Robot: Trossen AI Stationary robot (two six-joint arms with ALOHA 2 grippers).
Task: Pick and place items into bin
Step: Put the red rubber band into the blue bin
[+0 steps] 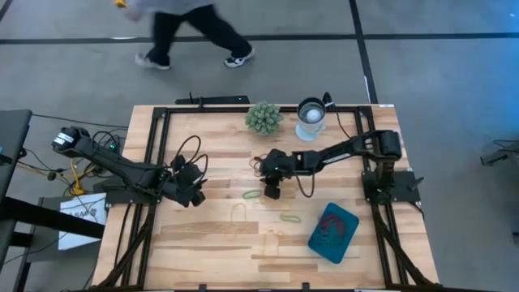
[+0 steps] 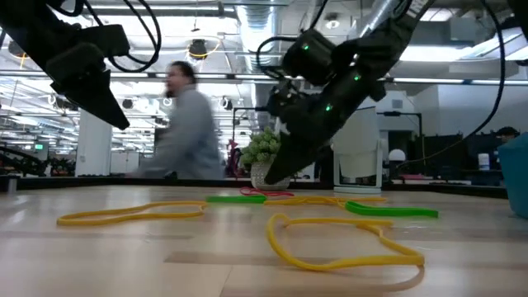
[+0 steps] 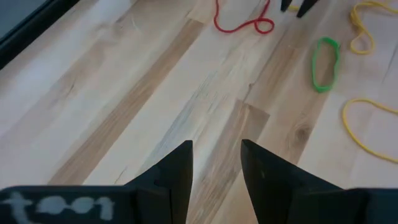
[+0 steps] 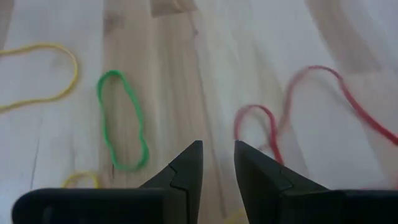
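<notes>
My right gripper (image 1: 272, 191) hangs open with a narrow gap just above the table's middle, tips pointing down over a red band (image 4: 273, 124); it touches nothing. A green band (image 4: 121, 121) lies flat beside it, and yellow bands (image 2: 346, 243) lie toward the near edge. A second green band (image 1: 289, 217) lies nearer the teal tray (image 1: 354, 221), which sits at the near right with several bands in it. My left gripper (image 3: 216, 155) waits open above bare wood at the table's left (image 1: 190, 185).
The spiky green plant ball (image 1: 263, 118) and the round white-and-metal cup (image 1: 310, 118) stand at the far edge. A person (image 1: 190, 28) walks on the floor beyond the table. Bare wood lies between the two grippers and along the near edge.
</notes>
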